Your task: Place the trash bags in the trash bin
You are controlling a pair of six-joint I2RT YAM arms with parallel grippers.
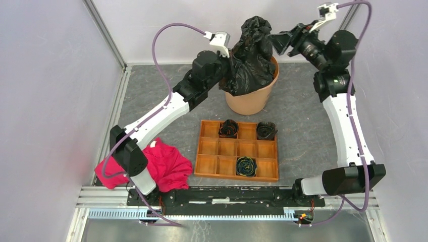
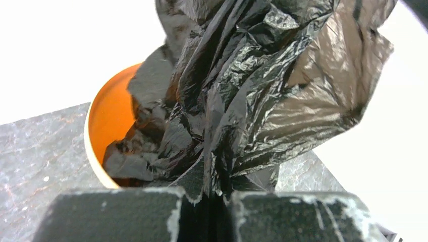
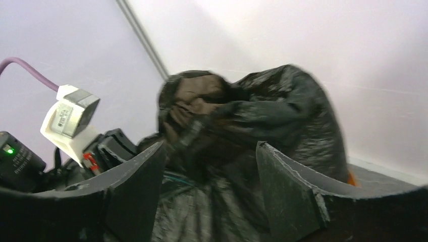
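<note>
The trash bag (image 1: 252, 55), wrinkled glossy black film, stands piled high out of the terracotta trash bin (image 1: 250, 101) at the back middle of the table, and part of it hangs over the bin's left rim. My left gripper (image 1: 229, 63) reaches in from the left and is shut on a fold of the bag (image 2: 262, 85) just outside the bin's orange wall (image 2: 113, 111); the film runs down between its closed jaws (image 2: 214, 199). My right gripper (image 1: 276, 43) hovers at the bag's upper right, open. The bag (image 3: 282, 111) fills the gap between its spread fingers (image 3: 209, 146), which do not pinch it.
A wooden tray (image 1: 207, 164) of square compartments lies in front of the bin and holds three small dark rolls (image 1: 228, 128). A red cloth (image 1: 166, 164) lies by the left arm's base. Enclosure walls stand close behind the bin.
</note>
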